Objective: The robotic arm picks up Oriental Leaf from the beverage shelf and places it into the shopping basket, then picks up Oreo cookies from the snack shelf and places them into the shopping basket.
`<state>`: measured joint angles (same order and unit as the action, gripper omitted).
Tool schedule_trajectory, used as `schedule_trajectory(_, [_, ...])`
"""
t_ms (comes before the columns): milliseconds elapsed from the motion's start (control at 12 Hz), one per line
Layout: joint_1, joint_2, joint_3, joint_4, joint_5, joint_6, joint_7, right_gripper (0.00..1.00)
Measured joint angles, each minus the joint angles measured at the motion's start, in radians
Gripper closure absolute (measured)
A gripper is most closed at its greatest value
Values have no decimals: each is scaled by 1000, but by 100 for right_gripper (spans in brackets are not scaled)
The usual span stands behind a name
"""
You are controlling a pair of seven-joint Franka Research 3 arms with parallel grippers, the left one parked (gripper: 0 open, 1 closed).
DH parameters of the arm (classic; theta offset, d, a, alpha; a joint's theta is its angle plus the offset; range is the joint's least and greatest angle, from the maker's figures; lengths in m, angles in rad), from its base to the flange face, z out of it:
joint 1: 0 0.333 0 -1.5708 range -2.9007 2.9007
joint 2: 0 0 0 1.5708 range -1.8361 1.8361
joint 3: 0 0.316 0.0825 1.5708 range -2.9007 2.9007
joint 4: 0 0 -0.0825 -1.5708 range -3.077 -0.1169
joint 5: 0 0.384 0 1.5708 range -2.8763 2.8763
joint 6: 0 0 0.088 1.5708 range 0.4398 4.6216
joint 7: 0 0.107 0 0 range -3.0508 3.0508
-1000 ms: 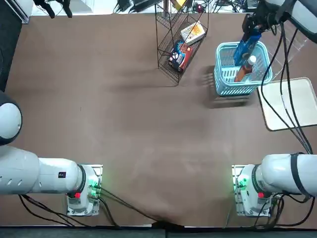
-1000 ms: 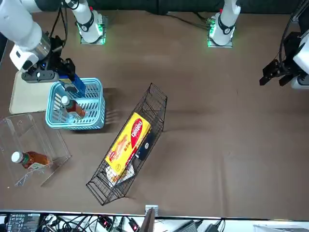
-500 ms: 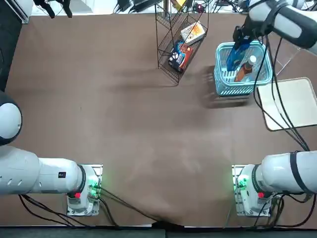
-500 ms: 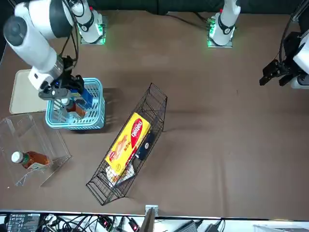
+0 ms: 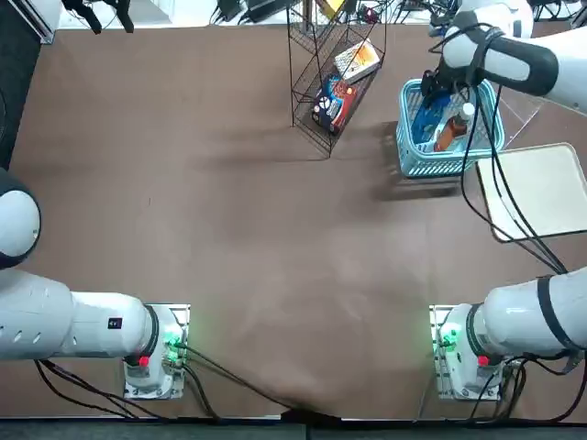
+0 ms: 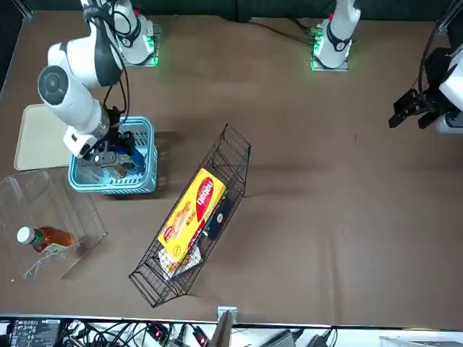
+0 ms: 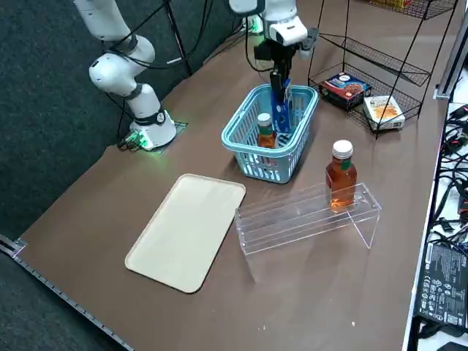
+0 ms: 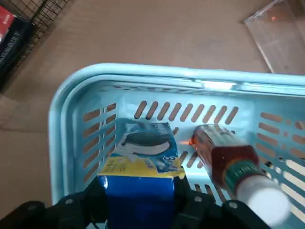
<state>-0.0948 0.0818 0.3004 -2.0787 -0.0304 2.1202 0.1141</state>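
Observation:
My right gripper point(image 7: 281, 67) reaches down into the turquoise shopping basket point(image 7: 257, 162), shut on the blue Oreo cookies point(image 7: 282, 102). In the wrist view the black fingers clamp both sides of the Oreo cookies point(image 8: 141, 162), and the pack's lower end sits inside the shopping basket point(image 8: 143, 72). An Oriental Leaf bottle point(image 8: 228, 167) with amber tea and a white cap leans in the basket beside the pack. From above, the gripper point(image 5: 431, 99) hangs over the basket's far-left part. The arm hides much of the basket's inside in the front view point(image 6: 116, 182).
A second tea bottle point(image 7: 341, 175) stands on the clear beverage shelf point(image 7: 307, 216) beside the basket. The black wire snack shelf point(image 5: 312, 137) holds a red-and-dark pack point(image 5: 332, 99) and a beige-yellow box point(image 6: 192, 213). A beige tray point(image 7: 190, 230) lies near the table's right edge.
The right gripper has moved from above the basket's far rim down into the basket, carrying the blue pack with it. The bottle in the basket has stayed put.

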Motion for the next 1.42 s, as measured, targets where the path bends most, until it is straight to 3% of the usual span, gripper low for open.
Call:
schedule_trajectory(750, [-1, 109, -2, -18, -43, 91, 8, 41])
schedule_trajectory(833, [-2, 110, -3, -18, -43, 91, 24, 37])
schedule_trajectory(917, [-2, 110, -3, -18, -44, 91, 42, 27])
schedule_trajectory(1000, [-2, 110, -3, -12, -44, 91, 68, 5])
schedule_trajectory(1083, [-2, 109, -3, -2, -44, 89, 74, 0])
schedule_trajectory(1417, [-2, 98, -3, 107, -44, -77, 87, 0])
